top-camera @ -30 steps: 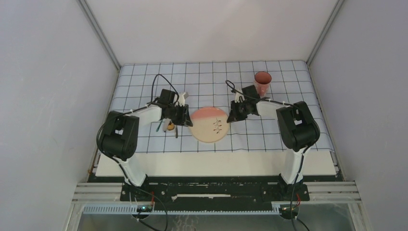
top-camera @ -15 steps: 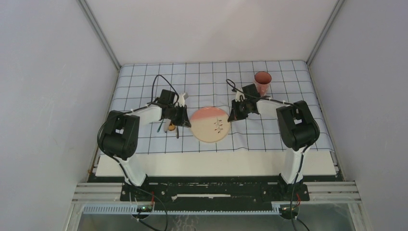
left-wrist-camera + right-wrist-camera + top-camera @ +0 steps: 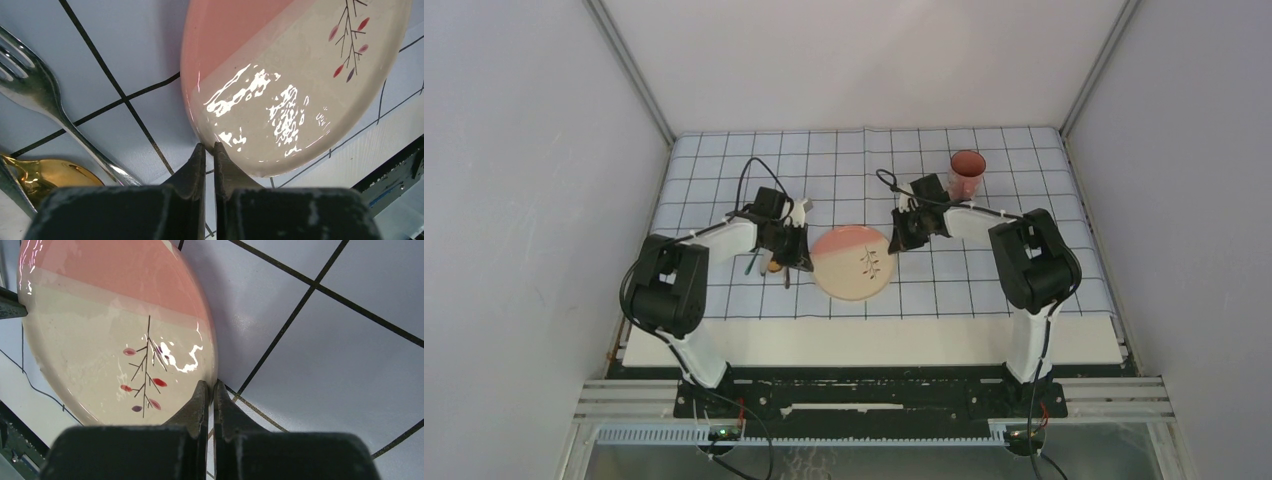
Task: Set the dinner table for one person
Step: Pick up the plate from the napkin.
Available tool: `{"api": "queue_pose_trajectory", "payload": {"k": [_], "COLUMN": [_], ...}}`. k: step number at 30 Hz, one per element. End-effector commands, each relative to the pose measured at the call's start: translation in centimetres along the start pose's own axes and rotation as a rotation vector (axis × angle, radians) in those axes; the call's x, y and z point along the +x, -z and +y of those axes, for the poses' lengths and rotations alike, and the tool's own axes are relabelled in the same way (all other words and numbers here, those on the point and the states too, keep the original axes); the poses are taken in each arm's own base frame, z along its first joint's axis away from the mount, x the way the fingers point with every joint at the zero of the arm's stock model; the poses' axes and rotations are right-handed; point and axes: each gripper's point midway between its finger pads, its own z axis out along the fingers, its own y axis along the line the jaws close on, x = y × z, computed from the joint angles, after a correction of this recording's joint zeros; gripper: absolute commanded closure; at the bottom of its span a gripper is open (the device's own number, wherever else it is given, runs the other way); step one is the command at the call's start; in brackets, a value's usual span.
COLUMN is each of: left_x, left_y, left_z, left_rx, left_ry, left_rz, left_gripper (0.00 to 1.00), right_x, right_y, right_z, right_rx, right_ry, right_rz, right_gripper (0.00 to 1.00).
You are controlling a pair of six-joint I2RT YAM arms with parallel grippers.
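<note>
A round plate (image 3: 851, 262), pink on one side and cream with a twig pattern on the other, lies on the pale-blue gridded cloth (image 3: 984, 290) over the cream dinner table (image 3: 874, 340). My left gripper (image 3: 802, 256) is shut on the plate's left rim. In the left wrist view the rim of the plate (image 3: 295, 75) runs in between the tips of the left gripper (image 3: 210, 147). My right gripper (image 3: 894, 240) is shut on the opposite rim. The right wrist view shows the plate (image 3: 110, 325) pinched at the tips of the right gripper (image 3: 210, 385).
A silver fork (image 3: 45, 100) and a gold spoon (image 3: 45, 175) lie on the cloth just left of the plate, under the left wrist. A reddish cup (image 3: 965, 172) stands upright at the back right. Grey walls close in both sides and the back.
Both grippers have closed onto the plate's rim. The plate has shifted slightly to the left and toward the near edge, and both arms have followed it.
</note>
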Motion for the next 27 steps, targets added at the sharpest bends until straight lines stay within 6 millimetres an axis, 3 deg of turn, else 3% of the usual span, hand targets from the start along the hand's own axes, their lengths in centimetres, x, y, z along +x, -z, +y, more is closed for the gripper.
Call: {"api": "queue_pose_trajectory", "payload": {"k": [1,11,24,27], "left_x": [-3.4,-5.5,-7.9,-8.3], "left_y": [1.7,3.0,4.4,4.3], "left_z": [-4.1,-5.0,-5.6,-5.6], "left_rx": [0.132,0.131,0.100,0.102], "left_ry": [-0.125,-0.139,-0.180,-0.178], "left_rz": [-0.113,-0.158,-0.203,-0.202], "left_gripper": [0.94,1.00,1.00,1.00], "right_x": [0.8,-0.9,-3.0,-4.9], "right_y": [-1.2,0.1,2.3,3.2], "right_z": [6.0,4.6,5.0,5.3], "right_rx": [-0.179,-0.121,-0.102,-0.107], "right_ry": [0.100,0.117,0.179,0.180], "right_rz": [0.039,-0.020,-0.101,-0.137], "right_gripper": [1.00,1.00,1.00,1.00]}}
